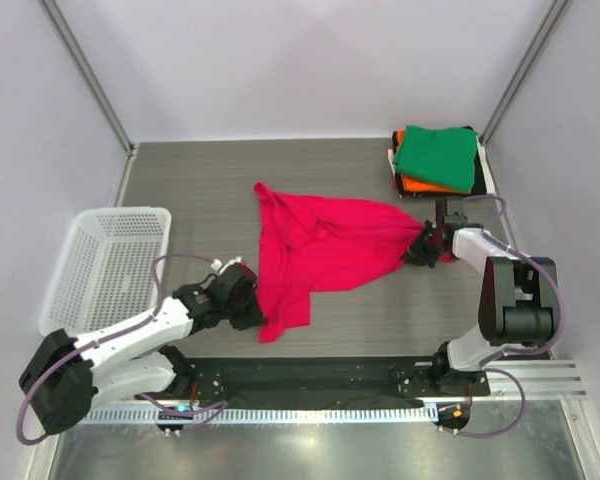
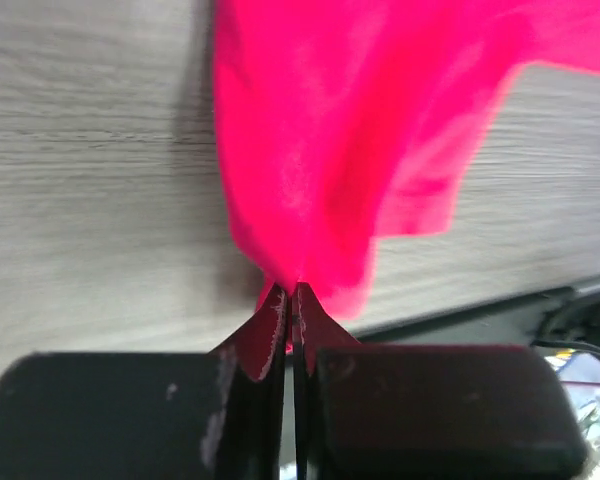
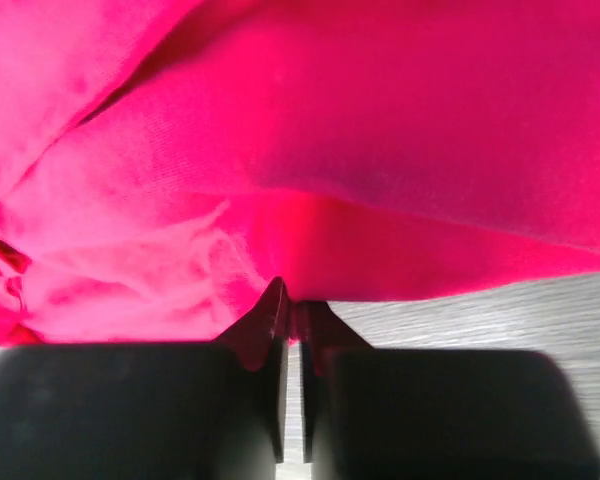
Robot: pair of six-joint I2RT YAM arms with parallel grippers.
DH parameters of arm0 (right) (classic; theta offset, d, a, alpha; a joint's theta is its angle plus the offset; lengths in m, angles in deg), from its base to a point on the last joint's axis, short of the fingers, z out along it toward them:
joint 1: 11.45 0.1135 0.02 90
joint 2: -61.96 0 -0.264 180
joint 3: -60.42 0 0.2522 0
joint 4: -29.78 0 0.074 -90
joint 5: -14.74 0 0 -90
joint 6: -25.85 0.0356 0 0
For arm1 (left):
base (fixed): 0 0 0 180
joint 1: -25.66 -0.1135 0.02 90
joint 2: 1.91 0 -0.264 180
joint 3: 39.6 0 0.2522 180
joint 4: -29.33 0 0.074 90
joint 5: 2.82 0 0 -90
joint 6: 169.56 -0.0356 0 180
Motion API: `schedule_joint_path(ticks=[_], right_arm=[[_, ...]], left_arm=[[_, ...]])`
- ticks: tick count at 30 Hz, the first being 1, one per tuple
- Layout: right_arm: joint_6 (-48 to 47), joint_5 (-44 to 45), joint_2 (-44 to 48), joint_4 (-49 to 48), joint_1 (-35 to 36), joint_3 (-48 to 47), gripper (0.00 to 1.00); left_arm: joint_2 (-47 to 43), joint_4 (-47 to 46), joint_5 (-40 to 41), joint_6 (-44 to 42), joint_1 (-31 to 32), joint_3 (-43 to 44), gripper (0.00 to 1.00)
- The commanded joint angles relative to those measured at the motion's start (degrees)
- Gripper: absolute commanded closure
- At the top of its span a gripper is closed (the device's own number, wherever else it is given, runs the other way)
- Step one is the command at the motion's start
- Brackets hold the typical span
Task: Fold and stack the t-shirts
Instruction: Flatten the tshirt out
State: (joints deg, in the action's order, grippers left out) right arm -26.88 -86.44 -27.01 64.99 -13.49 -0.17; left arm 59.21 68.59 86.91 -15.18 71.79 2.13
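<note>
Pink-red t-shirt (image 1: 320, 250): unfolded and rumpled, in the middle of the surface (image 1: 200, 180). The cloth spreads wide on its left side and narrows to a gathered point on the right. One corner reaches toward the far left; a narrower flap trails toward the near edge.

Left fingers (image 2: 265, 335): clenched on the near-left flap of the shirt. The wrist view shows the two tips pressed together with a thin pinch of pink cloth between them, the rest fanning out over grey wood-grain.

Right fingers (image 3: 265, 325): clenched on the gathered right-hand point of the shirt. Their wrist view is filled with bunched pink folds, and the tips are nearly touching with cloth caught at the pinch. A strip of bare surface shows at lower right.

Folded stack, far right corner: green t-shirt (image 1: 438, 155) on top as a neat rectangle, orange t-shirt (image 1: 420, 186) showing beneath it, dark and white edges at the sides. It is close to the right arm and apart from the pink shirt.

White mesh basket (image 1: 105, 265): at the left edge of the surface, beside the left arm, well apart from the stack.
</note>
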Motion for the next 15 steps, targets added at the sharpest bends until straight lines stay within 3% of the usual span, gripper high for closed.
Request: schedule_joint_path(ticks=[1, 5, 11, 15], right_arm=[[-0.62, -2.97, 5.1, 1.9, -0.15, -2.3, 0.97], [-1.41, -3.76, 12.04, 8.5, -0.15, -4.58, 0.99], [-3.35, -4.19, 21.54, 19.41, -0.15, -7.13, 0.99], [-3.61, -5.52, 29.35, 26.96, -0.15, -9.94, 0.99]], left_arm=[[-6.18, 8.71, 6.56, -0.65, 0.36, 9.8, 1.0], [-9.0, 22.8, 13.97, -5.31, 0.37, 24.83, 1.0], [-8.21, 33.99, 18.55, -9.88, 0.28, 43.55, 1.0], [-6.29, 42.85, 21.45, -12.16, 0.28, 60.92, 1.0]])
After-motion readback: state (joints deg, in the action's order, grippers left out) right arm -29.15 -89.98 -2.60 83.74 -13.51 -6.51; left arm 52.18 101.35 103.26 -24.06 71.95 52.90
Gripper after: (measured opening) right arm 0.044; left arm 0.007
